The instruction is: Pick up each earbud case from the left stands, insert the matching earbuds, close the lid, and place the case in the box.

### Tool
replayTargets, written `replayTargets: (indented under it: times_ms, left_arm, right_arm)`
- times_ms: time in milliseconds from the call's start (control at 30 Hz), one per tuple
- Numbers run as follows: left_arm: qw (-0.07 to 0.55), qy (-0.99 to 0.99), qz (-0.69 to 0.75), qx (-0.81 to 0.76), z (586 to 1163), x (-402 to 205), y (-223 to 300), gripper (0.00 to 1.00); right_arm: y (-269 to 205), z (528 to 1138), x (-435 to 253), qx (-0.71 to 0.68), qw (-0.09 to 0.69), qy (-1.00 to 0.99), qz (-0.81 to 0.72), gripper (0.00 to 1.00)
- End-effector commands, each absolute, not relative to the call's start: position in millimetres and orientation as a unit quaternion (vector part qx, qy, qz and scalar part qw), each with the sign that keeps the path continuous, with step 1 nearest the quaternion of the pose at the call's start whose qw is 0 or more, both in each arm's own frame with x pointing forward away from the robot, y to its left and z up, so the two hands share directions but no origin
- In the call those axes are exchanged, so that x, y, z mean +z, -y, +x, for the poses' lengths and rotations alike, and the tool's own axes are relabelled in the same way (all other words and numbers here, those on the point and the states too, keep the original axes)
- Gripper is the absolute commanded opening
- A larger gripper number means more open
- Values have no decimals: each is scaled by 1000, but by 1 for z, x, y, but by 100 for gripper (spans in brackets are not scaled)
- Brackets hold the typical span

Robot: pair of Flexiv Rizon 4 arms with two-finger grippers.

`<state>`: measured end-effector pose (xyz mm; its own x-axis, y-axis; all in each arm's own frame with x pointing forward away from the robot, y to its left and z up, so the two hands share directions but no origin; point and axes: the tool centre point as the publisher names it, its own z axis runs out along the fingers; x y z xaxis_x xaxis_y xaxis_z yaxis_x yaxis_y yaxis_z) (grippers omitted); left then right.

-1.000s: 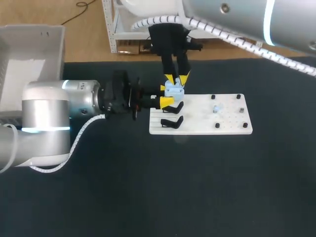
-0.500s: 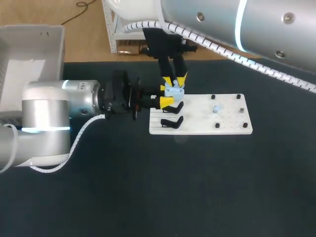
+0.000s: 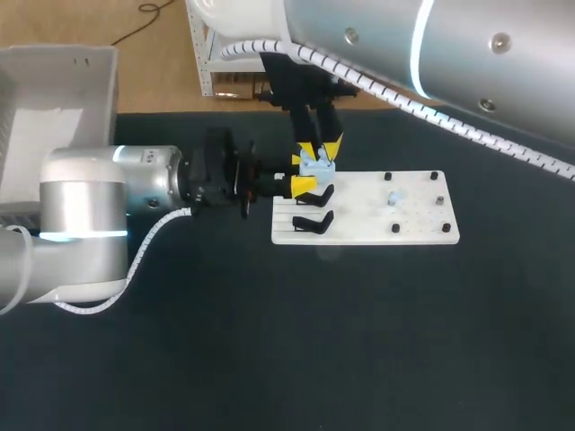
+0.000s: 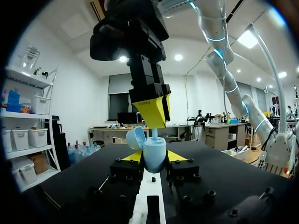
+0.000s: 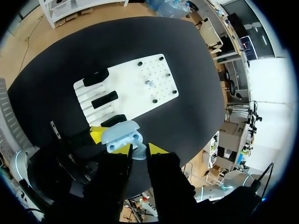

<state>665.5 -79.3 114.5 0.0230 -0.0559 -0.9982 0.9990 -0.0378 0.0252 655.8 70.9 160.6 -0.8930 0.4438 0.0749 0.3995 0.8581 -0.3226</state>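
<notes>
Earbud case [image 3: 315,165], pale blue with its lid swung open, sits pinched between the yellow tips of the left gripper [image 3: 302,172] over the left end of the white board [image 3: 418,224]. The right gripper [image 3: 320,148] hangs directly above, its fingers closed on a pale blue earbud [image 5: 139,152] at the case's open mouth. A second earbud [image 3: 395,197] rests farther along the board, past the black stands [image 3: 312,223]. The box [image 3: 54,99] stands at the table's [image 3: 359,341] far left corner.
</notes>
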Motion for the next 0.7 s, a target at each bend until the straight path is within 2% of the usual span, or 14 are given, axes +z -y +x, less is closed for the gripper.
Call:
replayTargets:
  times_ms: [33, 700]
  left_arm:
    - [527, -455, 483, -531, 663, 107, 80, 0]
    - [527, -455, 483, -531, 663, 107, 80, 0]
  right_arm:
    - [-68, 656, 159, 150, 75, 961, -222, 0]
    - [-68, 656, 150, 156, 77, 958, -227, 0]
